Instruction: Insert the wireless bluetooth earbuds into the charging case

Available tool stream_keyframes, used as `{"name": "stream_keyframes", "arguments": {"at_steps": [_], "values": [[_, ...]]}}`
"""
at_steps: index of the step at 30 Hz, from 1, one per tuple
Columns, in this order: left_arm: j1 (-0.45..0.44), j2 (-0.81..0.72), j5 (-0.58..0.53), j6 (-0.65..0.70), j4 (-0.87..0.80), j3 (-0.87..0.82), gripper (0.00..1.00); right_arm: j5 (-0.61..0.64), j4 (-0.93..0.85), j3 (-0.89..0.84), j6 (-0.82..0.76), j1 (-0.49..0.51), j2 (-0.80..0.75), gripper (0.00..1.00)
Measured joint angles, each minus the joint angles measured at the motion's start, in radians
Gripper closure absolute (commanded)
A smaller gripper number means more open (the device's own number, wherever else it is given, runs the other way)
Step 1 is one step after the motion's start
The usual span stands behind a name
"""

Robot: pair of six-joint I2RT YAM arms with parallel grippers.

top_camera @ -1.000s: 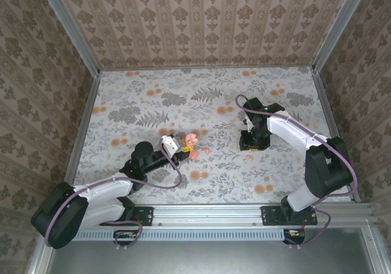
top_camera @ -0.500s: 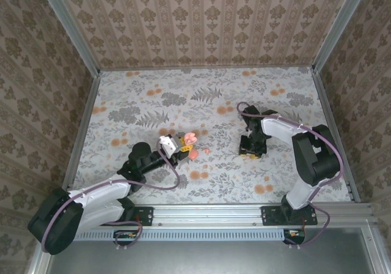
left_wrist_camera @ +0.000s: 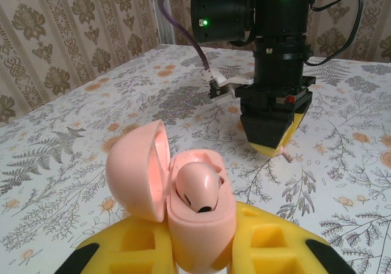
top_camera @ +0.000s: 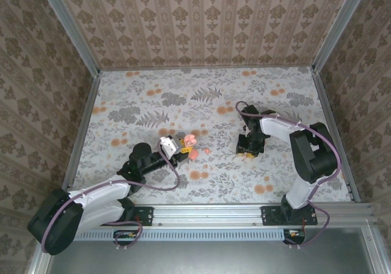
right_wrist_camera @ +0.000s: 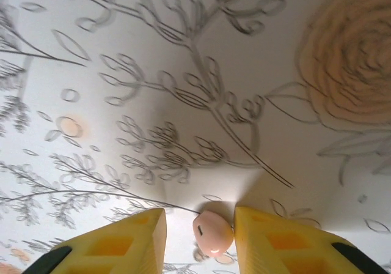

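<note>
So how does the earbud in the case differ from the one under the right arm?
The seated earbud rests in the open case, which the left gripper clamps; the loose earbud lies on the cloth. The seated earbud is half hidden by its socket; the loose earbud shows whole, between the right gripper's open jaws, not pinched. Both are small, glossy and pale pink.

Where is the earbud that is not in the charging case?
The earbud lies on the right half of the flowered cloth, between the right end effector's fingers, as the right wrist view shows.
</note>
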Motion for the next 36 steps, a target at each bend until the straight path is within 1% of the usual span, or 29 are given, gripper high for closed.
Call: {"name": "stream_keyframes", "arguments": {"at_steps": [7,13,19,27,31,36], "values": [[0.000,0.000,0.000,0.000,0.000,0.000,0.92,-0.017,0.020,0.002,-0.012,0.010,-0.010,0.65],[0.000,0.000,0.000,0.001,0.000,0.000,0.92,0.033,-0.056,0.033,-0.021,0.013,-0.032,0.65],[0.000,0.000,0.000,0.001,0.000,0.000,0.91,0.051,-0.091,0.036,-0.022,0.031,-0.029,0.65],[0.000,0.000,0.000,0.001,-0.010,0.000,0.91,0.051,-0.092,0.065,-0.024,0.057,0.027,0.66],[0.000,-0.014,0.000,0.005,-0.014,0.000,0.92,0.059,-0.093,0.084,-0.029,0.064,0.051,0.69],[0.000,-0.031,-0.001,0.010,-0.020,0.000,0.91,0.082,-0.103,0.095,-0.029,0.073,0.078,0.70]]}}
